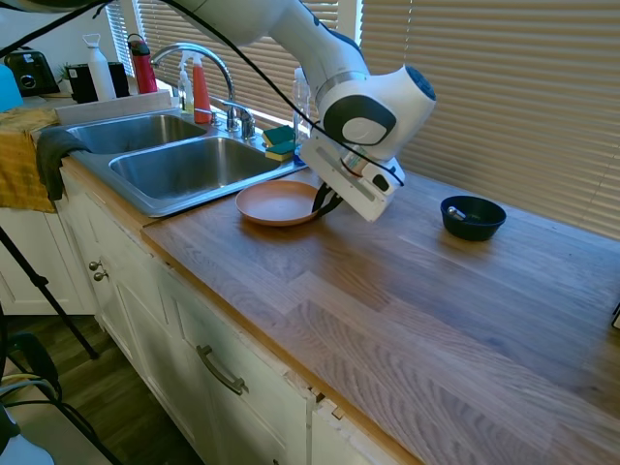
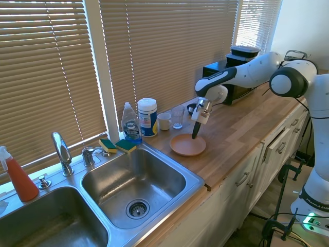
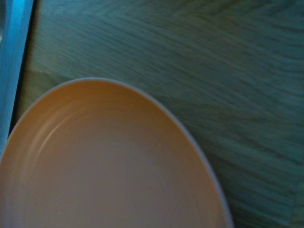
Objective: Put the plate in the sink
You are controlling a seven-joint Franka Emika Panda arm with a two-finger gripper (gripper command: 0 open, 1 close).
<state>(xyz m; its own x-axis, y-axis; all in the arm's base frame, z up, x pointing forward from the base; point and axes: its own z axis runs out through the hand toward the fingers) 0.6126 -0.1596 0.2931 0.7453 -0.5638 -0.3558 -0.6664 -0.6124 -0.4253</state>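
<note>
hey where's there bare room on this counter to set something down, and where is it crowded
Bare wood runs between the plate and the dark blue bowl, and along the counter's front edge. The near sink basin is also bare. It is crowded by the window: sponges, soap bottle, canister, cup, glass. The claw sits at the plate's rim.

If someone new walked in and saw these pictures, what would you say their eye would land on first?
Most likely the white arm reaching over the wooden counter, its gripper down at the rim of the salmon-orange plate, which it holds just above the counter beside the sink. Next, the shiny two-basin sink itself with its curved faucet. A small dark bowl sits alone farther along the counter.
</note>
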